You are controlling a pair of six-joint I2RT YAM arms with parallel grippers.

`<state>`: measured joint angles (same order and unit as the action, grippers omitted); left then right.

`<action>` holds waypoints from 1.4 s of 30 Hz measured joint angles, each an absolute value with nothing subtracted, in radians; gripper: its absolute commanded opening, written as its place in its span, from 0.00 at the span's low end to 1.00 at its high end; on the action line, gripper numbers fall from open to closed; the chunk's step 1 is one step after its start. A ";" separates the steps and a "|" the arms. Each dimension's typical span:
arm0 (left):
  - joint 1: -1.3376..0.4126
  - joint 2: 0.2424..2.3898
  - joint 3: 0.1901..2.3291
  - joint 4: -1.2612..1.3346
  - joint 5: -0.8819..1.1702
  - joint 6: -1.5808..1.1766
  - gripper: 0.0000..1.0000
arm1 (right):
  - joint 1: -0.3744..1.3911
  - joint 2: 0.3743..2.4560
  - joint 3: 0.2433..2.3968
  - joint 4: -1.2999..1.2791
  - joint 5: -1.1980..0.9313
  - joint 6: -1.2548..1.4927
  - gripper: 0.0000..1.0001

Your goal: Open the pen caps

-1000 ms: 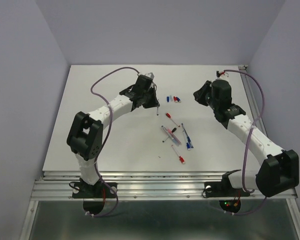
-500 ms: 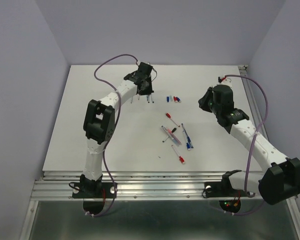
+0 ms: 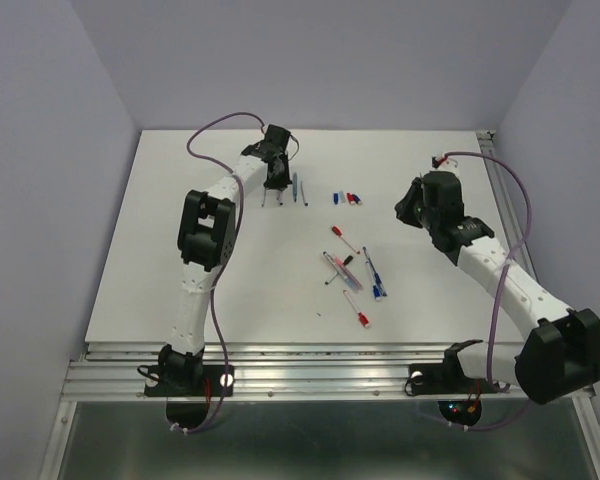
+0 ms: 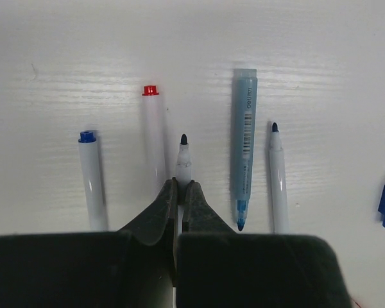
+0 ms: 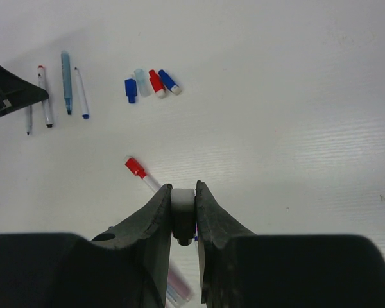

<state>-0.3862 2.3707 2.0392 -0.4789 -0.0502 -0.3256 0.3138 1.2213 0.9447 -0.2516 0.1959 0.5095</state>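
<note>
Where left tool [image 4: 180, 185] pinches, pen [image 4: 183, 167] hidden.

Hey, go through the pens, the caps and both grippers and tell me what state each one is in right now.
Left gripper: shut on thin white black-tipped pen, which is uncapped.
Right gripper: shut on small white-ended cap.
Light-blue barcoded pen: uncapped, lying flat.
Four loose plastic caps: off their pens, lying in a row.
Red-capped pen: capped, lying flat.
</note>
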 measured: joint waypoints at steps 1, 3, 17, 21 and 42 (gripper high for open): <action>-0.386 2.384 2.047 -0.482 -0.048 -0.324 0.00 | 0.314 1.232 0.945 -0.252 0.194 0.509 0.07; -0.386 2.403 2.058 -0.483 -0.045 -0.322 0.00 | 0.314 1.250 0.945 -0.252 0.191 0.509 0.08; -0.386 2.409 2.071 -0.495 -0.019 -0.318 0.40 | 0.314 1.540 1.002 -0.214 0.128 0.484 0.12; -0.386 2.409 2.071 -0.498 -0.003 -0.324 0.52 | 0.314 1.679 1.092 -0.207 0.096 0.479 0.13; -0.517 1.626 1.404 -0.337 0.136 -0.411 0.99 | 0.314 2.051 1.404 -0.194 0.001 0.446 0.33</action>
<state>-0.5167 1.6257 1.4040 -0.3370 0.1360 -0.4114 0.3138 2.0514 1.4044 -0.1936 0.0010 0.4458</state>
